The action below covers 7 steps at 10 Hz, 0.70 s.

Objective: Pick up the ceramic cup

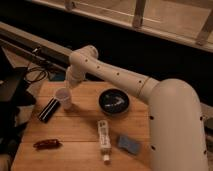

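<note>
Whitish and slightly tapered, the small ceramic cup (64,98) stands upright on the light wooden table (75,132). It is in the far left part, just beside a black rectangular box (49,110) and well apart from the wide, shallow black bowl (114,102). The white arm bends down from behind, and its gripper (68,89) is still well above the cup. I cannot tell if it is open or closed. To do this step well, I think the grasp should be firm but not hard, because glazed ceramic slips easily. The lift should then go straight up, so the cup does not knock the box.
</note>
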Tool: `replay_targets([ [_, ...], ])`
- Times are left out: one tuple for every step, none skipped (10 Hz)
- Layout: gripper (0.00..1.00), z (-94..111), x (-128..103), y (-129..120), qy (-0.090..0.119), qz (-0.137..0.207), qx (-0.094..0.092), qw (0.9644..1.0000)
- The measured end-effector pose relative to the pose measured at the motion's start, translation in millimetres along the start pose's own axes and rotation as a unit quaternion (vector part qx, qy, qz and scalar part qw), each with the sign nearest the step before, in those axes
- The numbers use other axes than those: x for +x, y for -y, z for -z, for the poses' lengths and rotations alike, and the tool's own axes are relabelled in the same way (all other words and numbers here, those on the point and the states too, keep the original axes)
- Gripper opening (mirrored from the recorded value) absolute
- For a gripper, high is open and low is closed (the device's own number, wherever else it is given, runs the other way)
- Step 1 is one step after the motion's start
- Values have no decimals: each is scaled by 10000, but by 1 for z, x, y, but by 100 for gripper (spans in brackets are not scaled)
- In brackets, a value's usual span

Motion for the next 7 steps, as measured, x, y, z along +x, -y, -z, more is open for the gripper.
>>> replay_targets([
  [71, -1, 1, -1, 33, -3, -6, 10000],
  [77, -2, 0, -2, 68, 2, -18, 10000],
  [80, -4, -1, -3, 120, 12, -48, 9999],
  [80, -7, -2, -6, 163, 17, -86, 9998],
  [80, -8, -2, -7, 194, 18, -109, 9998],
  [80, -13, -3, -11, 274, 6, -154, 9995],
  [80, -16, -4, -13, 330, 3, -198, 9993],
])
